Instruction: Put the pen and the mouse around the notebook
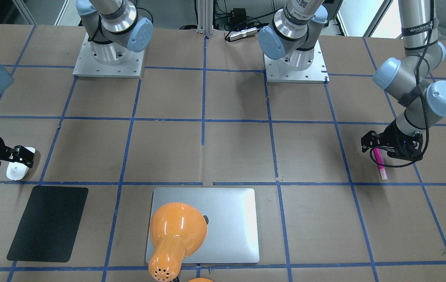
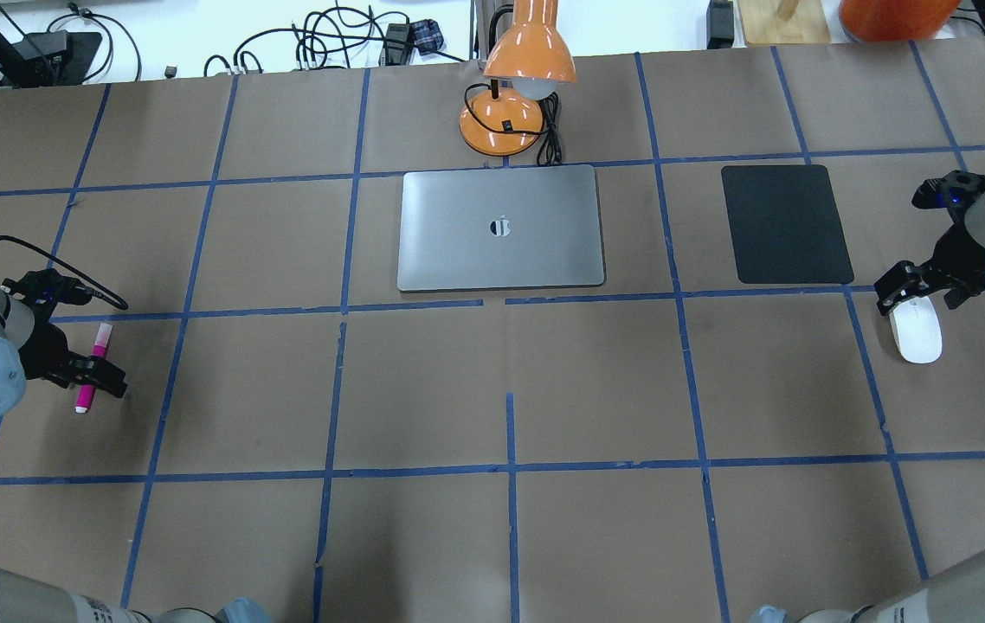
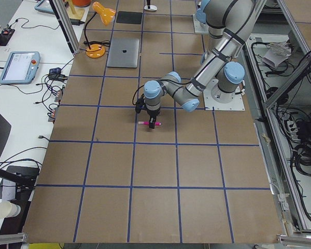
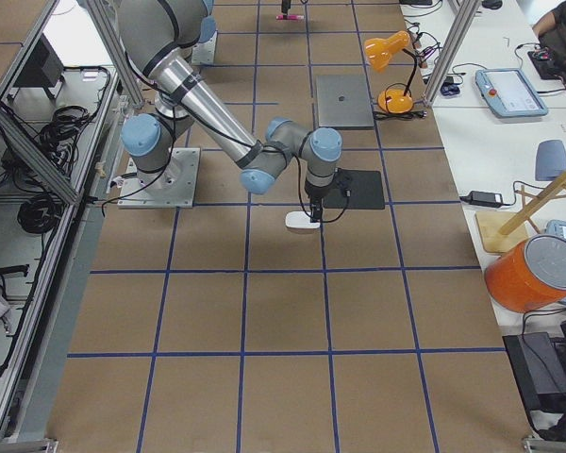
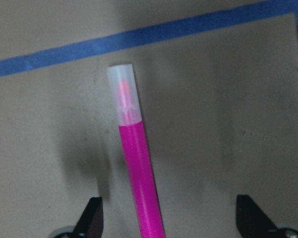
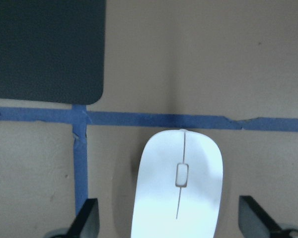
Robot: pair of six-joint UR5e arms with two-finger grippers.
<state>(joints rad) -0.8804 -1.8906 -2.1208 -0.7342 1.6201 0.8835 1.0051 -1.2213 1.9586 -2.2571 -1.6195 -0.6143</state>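
The magenta pen (image 2: 93,363) lies on the brown table at the far left. My left gripper (image 2: 87,377) is low over it and open. In the left wrist view the pen (image 5: 139,173) runs up between the two fingertips (image 5: 92,220) with a gap on each side. The white mouse (image 2: 917,333) rests at the far right. My right gripper (image 2: 923,292) is open over its far end, and its fingers (image 6: 87,220) stand wide of the mouse (image 6: 181,193). The silver notebook (image 2: 501,229) lies shut at the middle far side.
An orange desk lamp (image 2: 518,86) stands behind the notebook, and in the front-facing view its shade (image 1: 176,227) hides part of the lid. A black pad (image 2: 785,223) lies between the notebook and the mouse. Blue tape lines grid the table.
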